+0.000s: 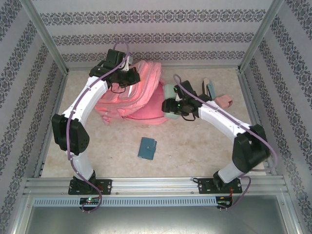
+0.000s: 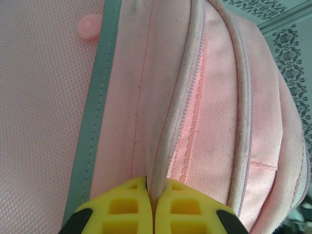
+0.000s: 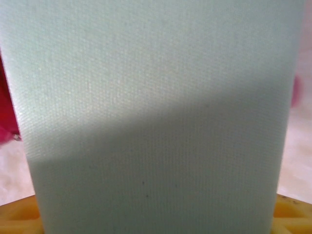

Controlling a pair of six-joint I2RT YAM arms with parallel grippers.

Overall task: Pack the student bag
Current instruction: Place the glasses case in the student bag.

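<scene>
Pinching a zipper seam (image 2: 170, 136) of the student bag (image 1: 148, 92), which lies slightly left of centre on the table (image 1: 195, 146), the left tool (image 2: 152, 200) is clamped on its fabric; the right tool (image 3: 156, 214), just right, grips 1 pale green pouch (image 3: 156, 97).

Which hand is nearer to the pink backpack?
Left. The left hand pinches a seam of the backpack; the right hand, holding a pale green item, is just beside its right edge.

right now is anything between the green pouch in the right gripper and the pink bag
Nothing visible does. The right gripper holds the pale green pouch right beside the student bag, no item between them. The left gripper pinches a bag seam; how open the pocket is cannot be told.
</scene>
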